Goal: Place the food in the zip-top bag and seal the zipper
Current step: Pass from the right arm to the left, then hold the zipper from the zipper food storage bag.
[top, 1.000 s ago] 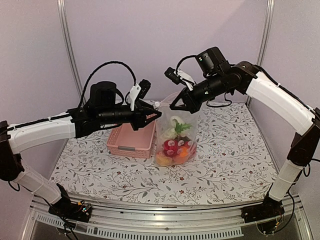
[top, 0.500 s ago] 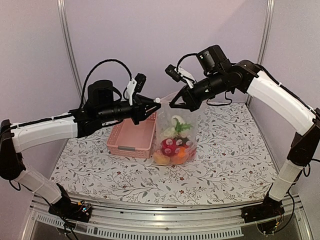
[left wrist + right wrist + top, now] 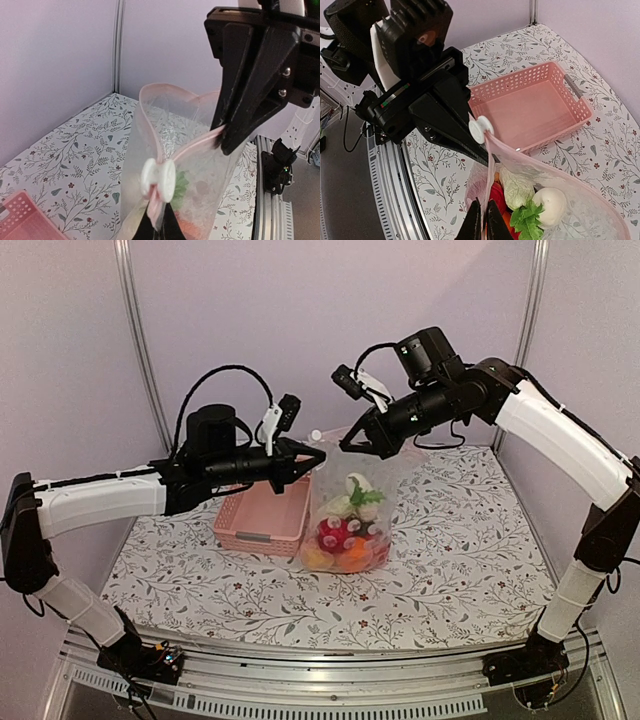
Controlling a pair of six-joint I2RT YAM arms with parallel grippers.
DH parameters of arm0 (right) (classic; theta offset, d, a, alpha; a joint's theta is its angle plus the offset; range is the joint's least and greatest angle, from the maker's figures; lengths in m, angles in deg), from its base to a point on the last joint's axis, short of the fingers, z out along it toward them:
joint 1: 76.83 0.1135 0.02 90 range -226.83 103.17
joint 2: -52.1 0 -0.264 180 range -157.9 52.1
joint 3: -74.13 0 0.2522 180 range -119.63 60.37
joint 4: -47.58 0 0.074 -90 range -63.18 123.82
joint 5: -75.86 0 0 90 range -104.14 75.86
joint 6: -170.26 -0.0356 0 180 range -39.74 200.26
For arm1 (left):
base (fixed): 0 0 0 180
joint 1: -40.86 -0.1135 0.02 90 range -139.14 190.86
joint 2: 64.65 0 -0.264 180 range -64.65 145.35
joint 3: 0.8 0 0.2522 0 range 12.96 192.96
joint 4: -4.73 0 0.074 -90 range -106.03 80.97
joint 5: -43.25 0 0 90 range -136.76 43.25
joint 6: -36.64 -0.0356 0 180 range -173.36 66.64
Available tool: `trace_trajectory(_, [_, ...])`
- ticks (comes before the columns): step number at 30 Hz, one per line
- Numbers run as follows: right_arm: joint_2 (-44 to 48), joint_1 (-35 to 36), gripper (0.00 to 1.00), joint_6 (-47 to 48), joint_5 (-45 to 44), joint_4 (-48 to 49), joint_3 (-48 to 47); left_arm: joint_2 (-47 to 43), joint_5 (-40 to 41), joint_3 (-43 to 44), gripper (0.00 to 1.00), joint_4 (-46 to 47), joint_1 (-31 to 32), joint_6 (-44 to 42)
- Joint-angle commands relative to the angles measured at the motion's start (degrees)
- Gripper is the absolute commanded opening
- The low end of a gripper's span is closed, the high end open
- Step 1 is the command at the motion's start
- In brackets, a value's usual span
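- My left pincer (image 3: 158,226) is closed on the zipper (image 3: 197,144), pinching the pink strip directly below the white slider (image 3: 158,180).
- My right pincer (image 3: 482,222) is also closed. The left wrist view shows its dark tips clamped on the same strip, a short way along from the slider.
- The two pincers are near each other above the tabletop (image 3: 460,560), tips pointing inward from opposite sides of the bag mouth.
- The slider sits on the strip between the two grip points, next to my left fingertips.
- Beyond the slider, the strip bows out into an open loop, so that part of the mouth is not sealed.
- The bag (image 3: 372,480) hangs upright from both grips. Its lower end is down at the tabletop, just right of the basket (image 3: 262,518).
- The food (image 3: 345,540) is inside the bag, gathered in the lower half.
  - A white radish (image 3: 547,200) with green leaves (image 3: 527,222) lies on top.
  - Red and orange pieces lie beneath it.
- The pink slotted basket stands on the floral tabletop under my left arm. No food shows inside it.
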Motion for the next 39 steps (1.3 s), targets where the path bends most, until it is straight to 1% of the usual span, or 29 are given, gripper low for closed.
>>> trace_trajectory(1, [0.23, 0.06, 0.08, -0.27, -3.85, 0.65, -0.78, -1.23, -0.52, 1.70, 0.00, 0.80, -0.91, 0.04])
trace_trajectory(2, [0.33, 0.07, 0.15, -0.11, -4.36, 0.53, -1.01, -1.55, -0.91, 1.72, 0.00, 0.40, -0.92, 0.10])
trace_trajectory(4, [0.28, 0.06, 0.32, 0.06, -4.99, 0.21, -2.44, -2.34, -1.83, 1.96, 0.00, -1.22, -0.88, 0.10])
trace_trajectory(5, [0.26, 0.06, 0.38, 0.05, -4.79, 0.20, -3.62, -2.61, -2.48, 1.98, 0.00, -2.23, -0.92, 0.01])
trace_trajectory(9, [0.55, 0.21, 0.55, 0.31, -1.36, 2.16, -6.02, -4.27, -4.60, 1.73, 0.00, -6.64, -0.75, -0.94])
trace_trajectory(10, [0.55, 0.26, 0.58, 0.49, -0.49, 2.69, -5.94, -4.71, -5.10, 1.72, 0.00, -8.00, -0.66, -1.42])
trace_trajectory(18, [-3.06, 0.93, 0.62, 1.52, 7.28, 3.85, -6.15, -10.02, -5.35, 0.93, 0.00, -17.99, -0.50, -4.67])
trace_trajectory(24, [-6.69, 1.40, 0.68, 0.97, 12.64, 5.53, -10.18, -12.54, -5.18, 2.23, 0.00, -24.39, -0.48, -6.82])
trace_trajectory(28, [-9.41, 2.42, 0.68, 0.73, 16.04, 6.00, -12.15, -13.31, -4.72, 3.18, 0.00, -27.16, -0.56, -8.83])
trace_trajectory(35, [-11.17, 4.11, 0.63, 1.38, 17.66, 5.12, -12.19, -13.90, -5.06, 4.21, 0.00, -29.09, -0.65, -9.55])
trace_trajectory(37, [-11.17, 4.21, 0.61, 1.43, 17.76, 4.87, -11.95, -14.16, -4.88, 4.35, 0.00, -29.26, -0.70, -9.55])
trace_trajectory(39, [-11.17, 4.19, 0.56, 1.52, 17.88, 4.77, -11.99, -14.44, -4.80, 4.40, 0.00, -29.31, -0.75, -9.55])
